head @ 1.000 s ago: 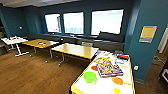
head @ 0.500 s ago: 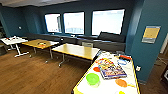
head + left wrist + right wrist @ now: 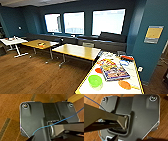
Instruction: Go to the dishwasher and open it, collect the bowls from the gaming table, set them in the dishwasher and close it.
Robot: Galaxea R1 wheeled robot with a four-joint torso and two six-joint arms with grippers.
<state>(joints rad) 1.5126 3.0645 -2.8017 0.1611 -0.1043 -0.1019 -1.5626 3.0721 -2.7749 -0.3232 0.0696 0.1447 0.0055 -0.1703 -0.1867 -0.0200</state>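
Ahead of the end effectors and higher than them, on the white-topped gaming bench with its yellow edge: lime green bowl closest, orange bowl off toward the right end effector's side, another orange bowl farther on, touching or just beside the colourful game board. None lifted; all apart from either end effector.

Under both wrists, wooden floor. Close by the left end effector, a yellow strip, probably part of the bench's frame. Open or closed, for either end effector: cannot tell from these views. Nothing seen gripped.

Farther ahead, toward the left end effector's side, wood-topped benches, no part of the job.

As a judgement: at the collecting stage, arriving at the bowls' bench, with no bowl yet picked up. Left to do, at the least: gathering the bowls, carrying them to the dishwasher, loading, closing. Whether the dishwasher is already open: nothing here to judge by.
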